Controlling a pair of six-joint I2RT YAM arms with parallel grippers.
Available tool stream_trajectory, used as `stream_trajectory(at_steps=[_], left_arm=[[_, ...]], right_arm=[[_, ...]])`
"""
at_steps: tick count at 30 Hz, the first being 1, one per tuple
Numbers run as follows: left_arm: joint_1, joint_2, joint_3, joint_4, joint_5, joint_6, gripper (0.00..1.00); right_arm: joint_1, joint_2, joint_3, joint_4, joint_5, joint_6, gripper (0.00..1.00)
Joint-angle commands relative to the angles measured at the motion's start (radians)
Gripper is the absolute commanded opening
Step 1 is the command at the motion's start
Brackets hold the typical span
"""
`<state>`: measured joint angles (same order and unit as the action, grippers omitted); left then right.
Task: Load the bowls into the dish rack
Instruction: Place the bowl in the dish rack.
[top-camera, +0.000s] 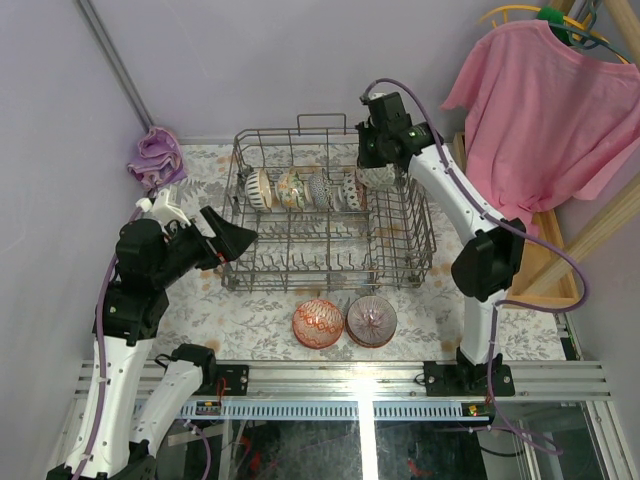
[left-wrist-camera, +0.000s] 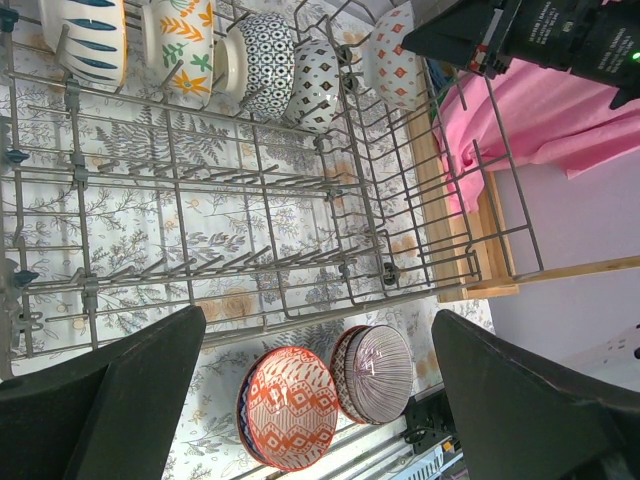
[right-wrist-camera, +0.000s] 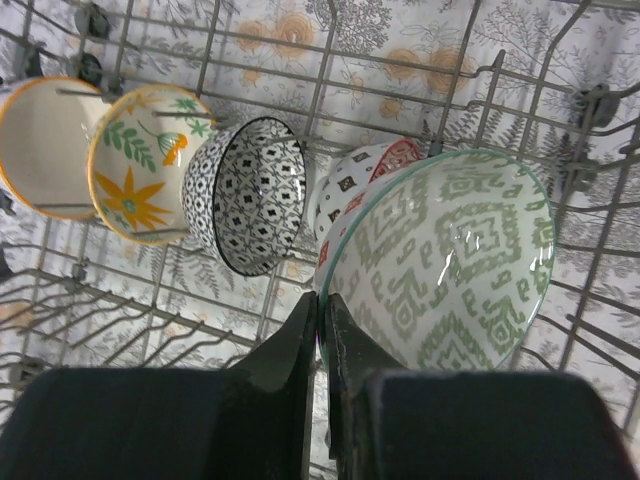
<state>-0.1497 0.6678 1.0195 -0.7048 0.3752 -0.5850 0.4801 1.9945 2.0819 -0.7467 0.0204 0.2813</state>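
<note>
Right fingers (right-wrist-camera: 300, 345) pinch the green bowl (right-wrist-camera: 450, 260) by its rim at the right end of the rack's (top-camera: 330, 272) back row. Left fingers (left-wrist-camera: 150, 390) gape wide, left of the rack. A red bowl (top-camera: 318, 323) and a purple bowl (top-camera: 371, 320) sit on the tabletop (top-camera: 250, 330) before it.

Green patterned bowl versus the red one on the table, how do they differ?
The green bowl is pinched by its rim in the right gripper and held on edge over the dish rack. The red bowl lies flat on the table, untouched. The green bowl shows zigzag blocks, the red bowl diamonds. Both are small and round.
</note>
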Motion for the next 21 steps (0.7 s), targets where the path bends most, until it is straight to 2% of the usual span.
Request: stream_trajectory(at_steps=[1,7,13,17,21], left_arm=[[0.002,-0.006,-0.005,-0.05,0.105,-0.016,0.96],[0.002,-0.002,-0.021,-0.03,0.119,-0.017,0.96],[0.002,0.002,-0.04,-0.001,0.147,-0.027,0.96],[0.002,0.001,-0.057,0.024,0.172,-0.038,0.96],[0.002,0.0,-0.074,0.046,0.202,-0.047,0.96]], right_arm=[[-0.032,-0.1,-0.124,0.252,-0.084,0.111,0.0],[-0.044,-0.195,-0.356,0.535,-0.045,0.29,0.0],[-0.044,-0.309,-0.637,0.862,0.12,0.506,0.0],[-0.012,-0.365,-0.778,1.055,0.294,0.581,0.0],[0.053,-0.376,-0.843,1.255,0.491,0.54,0.0]])
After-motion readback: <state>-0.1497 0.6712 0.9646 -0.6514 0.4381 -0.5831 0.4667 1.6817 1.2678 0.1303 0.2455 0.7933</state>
